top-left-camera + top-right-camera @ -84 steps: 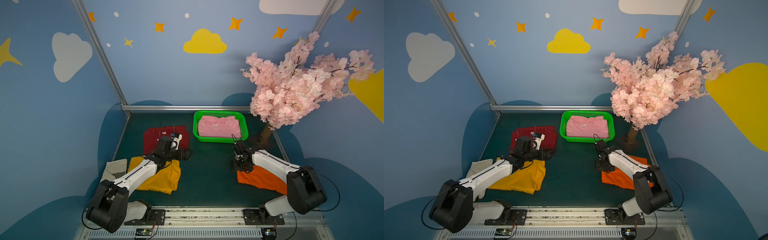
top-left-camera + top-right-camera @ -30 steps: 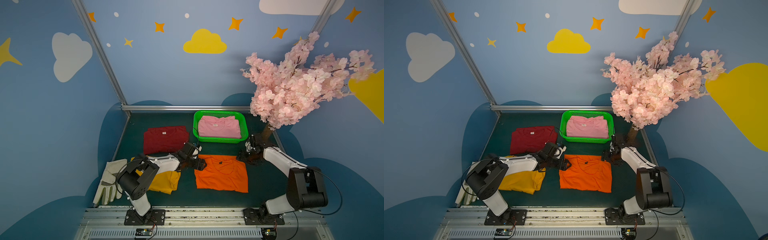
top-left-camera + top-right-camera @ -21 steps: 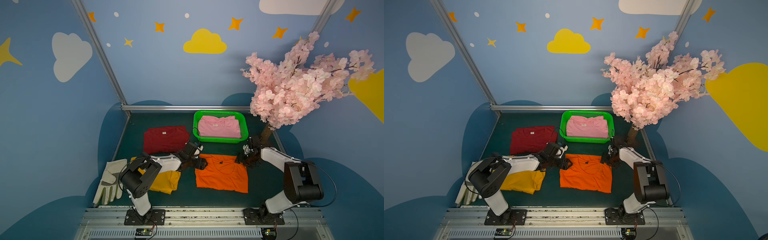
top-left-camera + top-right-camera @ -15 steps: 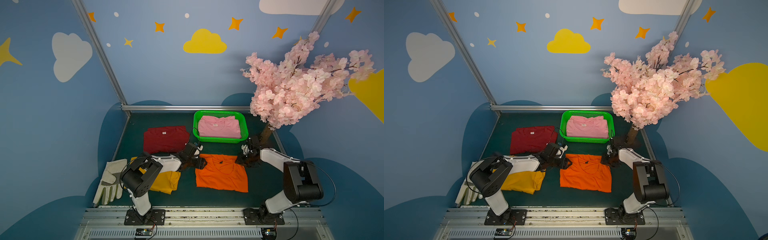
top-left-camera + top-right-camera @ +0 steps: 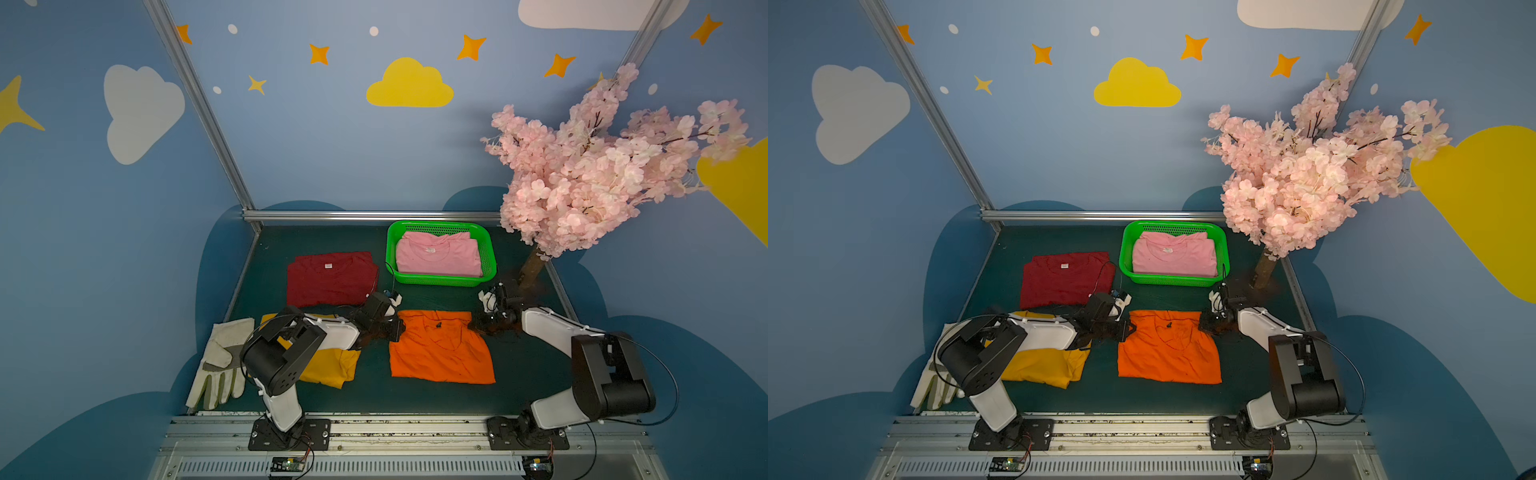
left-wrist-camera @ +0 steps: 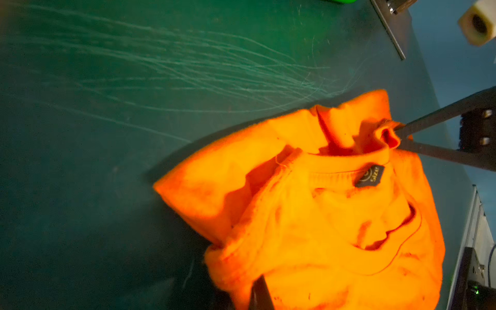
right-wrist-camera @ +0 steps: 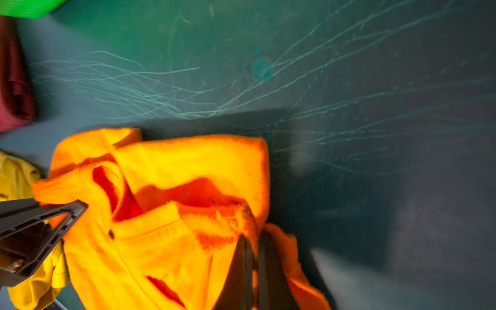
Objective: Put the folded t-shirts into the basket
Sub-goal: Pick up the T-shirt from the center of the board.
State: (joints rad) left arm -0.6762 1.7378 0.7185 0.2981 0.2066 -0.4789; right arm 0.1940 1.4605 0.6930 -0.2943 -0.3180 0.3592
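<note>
In the middle of a top view lie four shirts: one pink shirt (image 5: 436,257) in the one green basket (image 5: 489,253); one dark red shirt (image 5: 332,278), one yellow shirt (image 5: 332,368) and one orange shirt (image 5: 440,353) on the desk (image 5: 374,395). Left wrist view: the right fingers (image 6: 442,155) pinch one orange corner. Right wrist view: the left fingers (image 7: 61,212) pinch the other.

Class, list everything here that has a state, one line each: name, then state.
pink shirt, folded, in basket
basket, holds only the pink shirt
dark red shirt, folded, on table
yellow shirt, folded, on table
orange shirt, on table, two corners pinched
left gripper, jaws shut on orange shirt
right gripper, jaws shut on orange shirt
glove, lying flat
</note>
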